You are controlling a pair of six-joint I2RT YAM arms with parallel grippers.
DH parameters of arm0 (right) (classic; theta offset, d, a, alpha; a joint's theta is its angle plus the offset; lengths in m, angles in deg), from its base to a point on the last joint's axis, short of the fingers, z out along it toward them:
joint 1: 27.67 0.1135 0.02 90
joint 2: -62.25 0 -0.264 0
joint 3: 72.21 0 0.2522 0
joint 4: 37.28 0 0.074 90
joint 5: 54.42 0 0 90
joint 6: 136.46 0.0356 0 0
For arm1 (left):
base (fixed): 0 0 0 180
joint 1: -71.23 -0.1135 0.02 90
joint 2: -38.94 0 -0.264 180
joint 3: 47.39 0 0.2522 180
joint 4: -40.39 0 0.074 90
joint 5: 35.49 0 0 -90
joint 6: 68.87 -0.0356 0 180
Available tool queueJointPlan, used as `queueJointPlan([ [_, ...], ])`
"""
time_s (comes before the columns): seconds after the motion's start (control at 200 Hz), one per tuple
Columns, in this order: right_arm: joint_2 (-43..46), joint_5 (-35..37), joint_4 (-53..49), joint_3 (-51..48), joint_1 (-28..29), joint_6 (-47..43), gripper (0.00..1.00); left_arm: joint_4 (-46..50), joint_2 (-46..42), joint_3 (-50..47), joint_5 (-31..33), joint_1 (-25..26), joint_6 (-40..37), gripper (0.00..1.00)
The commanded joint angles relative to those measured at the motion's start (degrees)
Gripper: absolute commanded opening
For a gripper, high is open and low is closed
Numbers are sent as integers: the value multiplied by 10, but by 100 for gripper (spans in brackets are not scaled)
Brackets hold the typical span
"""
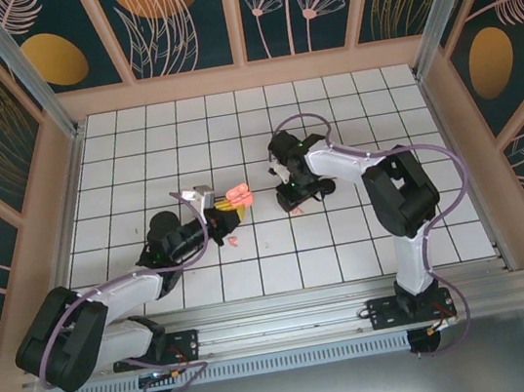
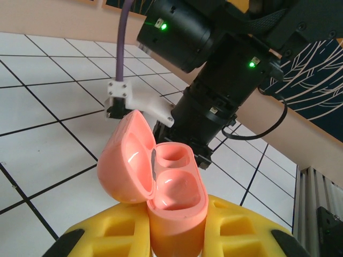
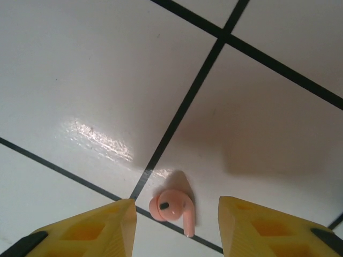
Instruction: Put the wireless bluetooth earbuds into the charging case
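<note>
My left gripper [image 1: 223,212] is shut on the pink charging case [image 2: 177,206], holding it upright between yellow fingers [image 2: 107,235]. The lid [image 2: 124,160] is swung open to the left and both wells show empty. In the top view the case [image 1: 239,197] sits just left of my right gripper [image 1: 293,194]. That gripper [image 3: 176,204] points down at the table, open, its fingertips on either side of a pink earbud [image 3: 171,206] that lies on a tile by a black grid line. A second small pink earbud [image 1: 234,242] lies on the table below the case.
The right arm's black wrist [image 2: 214,96] hangs close behind the open case. The white gridded table [image 1: 377,110] is walled by wooden panels [image 1: 244,75]; a metal rail [image 1: 338,308] runs along the near edge.
</note>
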Motion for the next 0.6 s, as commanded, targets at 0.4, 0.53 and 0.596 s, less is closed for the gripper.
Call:
queueJointPlan([
  [0.4,-45,29,-31,32,11,-47,42,15,-15,23,3,-5,-15,14],
  [0.53,-49,30,-35,32,11,-50,40,15,-13,23,3,-5,-14,14],
  [0.596,-51,29,-35,33,10,-51,39,15,-13,23,2,-5,-14,14],
])
